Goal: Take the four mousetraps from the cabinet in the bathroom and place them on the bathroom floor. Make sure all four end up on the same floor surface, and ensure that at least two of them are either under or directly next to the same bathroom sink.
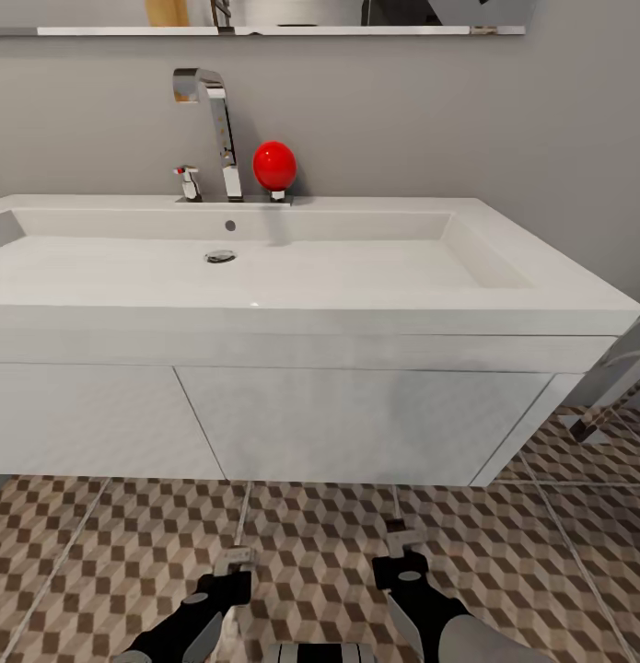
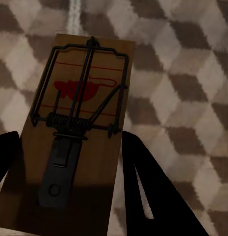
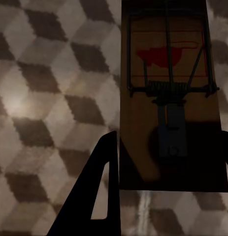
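Observation:
The wide white sink (image 1: 356, 318) with its chrome tap (image 1: 218, 129) hangs on the grey wall straight ahead. In front of it lies the cube-patterned floor (image 1: 310, 543). My left gripper (image 1: 232, 575) is low over the tiles and shut on a brown wooden mousetrap (image 2: 79, 132), which sits between its black fingers (image 2: 153, 187). My right gripper (image 1: 401, 552) is beside it and shut on a second mousetrap (image 3: 170, 98), gripped by its near end. Both traps hang over the floor just in front of the sink. The cabinet is in view.
A red round object (image 1: 274, 166) stands beside the tap. White cabinet fronts (image 1: 356, 424) close the space under the basin, leaving a low gap above the tiles. A white object on angled legs (image 1: 614, 387) stands at the right edge. A mirror's lower edge (image 1: 264, 30) runs along the top.

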You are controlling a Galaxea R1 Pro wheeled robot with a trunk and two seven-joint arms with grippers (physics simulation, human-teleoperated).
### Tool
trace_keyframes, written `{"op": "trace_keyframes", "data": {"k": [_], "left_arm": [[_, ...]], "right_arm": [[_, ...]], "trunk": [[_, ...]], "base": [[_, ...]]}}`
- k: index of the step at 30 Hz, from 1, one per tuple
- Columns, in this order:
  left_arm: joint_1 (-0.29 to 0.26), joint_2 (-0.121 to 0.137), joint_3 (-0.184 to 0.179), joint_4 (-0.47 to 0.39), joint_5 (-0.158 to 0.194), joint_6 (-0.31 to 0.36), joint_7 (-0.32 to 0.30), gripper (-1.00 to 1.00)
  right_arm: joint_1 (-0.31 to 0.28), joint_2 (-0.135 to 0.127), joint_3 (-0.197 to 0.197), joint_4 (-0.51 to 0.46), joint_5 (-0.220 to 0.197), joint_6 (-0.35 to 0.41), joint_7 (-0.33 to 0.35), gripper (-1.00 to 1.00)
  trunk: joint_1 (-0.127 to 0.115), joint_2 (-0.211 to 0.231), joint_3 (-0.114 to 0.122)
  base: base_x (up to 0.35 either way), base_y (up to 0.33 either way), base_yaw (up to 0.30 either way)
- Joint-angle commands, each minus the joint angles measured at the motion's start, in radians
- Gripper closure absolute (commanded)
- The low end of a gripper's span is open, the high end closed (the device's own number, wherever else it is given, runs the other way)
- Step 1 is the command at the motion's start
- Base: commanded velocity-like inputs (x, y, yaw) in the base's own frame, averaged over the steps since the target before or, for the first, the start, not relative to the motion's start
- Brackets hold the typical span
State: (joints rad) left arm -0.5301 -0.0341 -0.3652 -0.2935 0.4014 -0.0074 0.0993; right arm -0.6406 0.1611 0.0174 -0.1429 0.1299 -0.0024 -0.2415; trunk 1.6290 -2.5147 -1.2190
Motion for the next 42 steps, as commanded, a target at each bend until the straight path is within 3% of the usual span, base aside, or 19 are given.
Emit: {"op": "trace_keyframes", "data": {"k": [1, 19, 28, 42], "left_arm": [[-0.001, 0.001, -0.009, -0.001, 0.004, -0.007, 0.01, 1.0], [-0.002, 0.0, -0.009, 0.01, 0.004, -0.046, 0.01, 1.0], [-0.002, 0.0, -0.008, 0.013, 0.005, -0.055, 0.009, 1.0], [-0.001, 0.0, -0.011, -0.003, 0.004, -0.052, 0.009, 1.0]], "right_arm": [[-0.001, 0.0, 0.001, 0.002, 0.006, -0.001, -0.004, 1.0], [-0.001, -0.018, -0.006, 0.021, -0.001, -0.003, 0.009, 1.0], [-0.001, -0.02, -0.007, 0.093, -0.018, -0.06, 0.01, 1.0], [-0.001, -0.021, -0.006, 0.101, -0.021, -0.081, 0.011, 1.0]], "trunk": [[0.0, 0.0, -0.001], [0.0, 0.0, -0.001], [0.0, 0.0, -0.001], [0.0, 0.0, -0.001]], "base": [[0.0, 0.0, 0.0], [0.0, 0.0, 0.0], [0.0, 0.0, 0.0], [0.0, 0.0, 0.0]]}}
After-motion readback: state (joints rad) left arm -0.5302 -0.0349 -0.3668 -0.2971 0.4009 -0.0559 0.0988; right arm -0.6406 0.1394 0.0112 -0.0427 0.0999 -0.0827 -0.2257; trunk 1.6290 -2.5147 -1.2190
